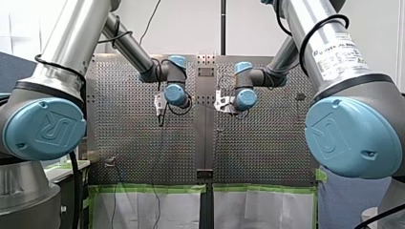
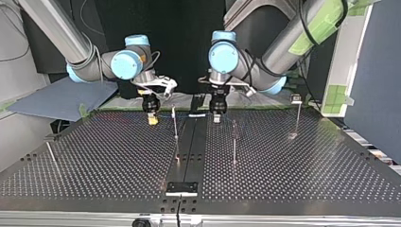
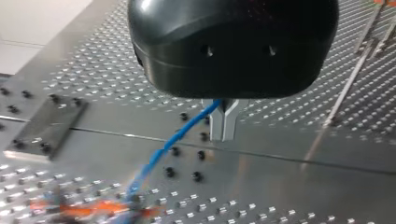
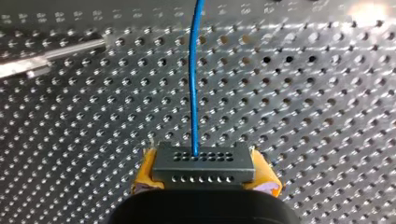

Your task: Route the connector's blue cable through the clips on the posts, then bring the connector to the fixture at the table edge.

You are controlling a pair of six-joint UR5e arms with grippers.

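Nearest in the top view, at the perforated table's (image 2: pixel 94 156) edge: black fixture (image 2: pixel 181 187). Further in, thin posts (image 2: pixel 175 124) standing upright. Beyond, right claw (image 4: pixel 203 186) clamped on the connector (image 4: pixel 203 162) between yellow pads, blue cable (image 4: pixel 193 93) running ahead over the holes. Left claw (image 3: pixel 223 137) pressed together, pinching that cable above the table. Behind, a dark backdrop (image 2: pixel 189 28) and a blue sheet (image 2: pixel 56 101) at the left.

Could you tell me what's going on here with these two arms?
My right gripper holds the connector between its yellow pads, the blue cable running out ahead. My left gripper is shut on that cable further along. Both hang at the top view's far side, behind the posts; the fixture at the near edge is well away from the connector.
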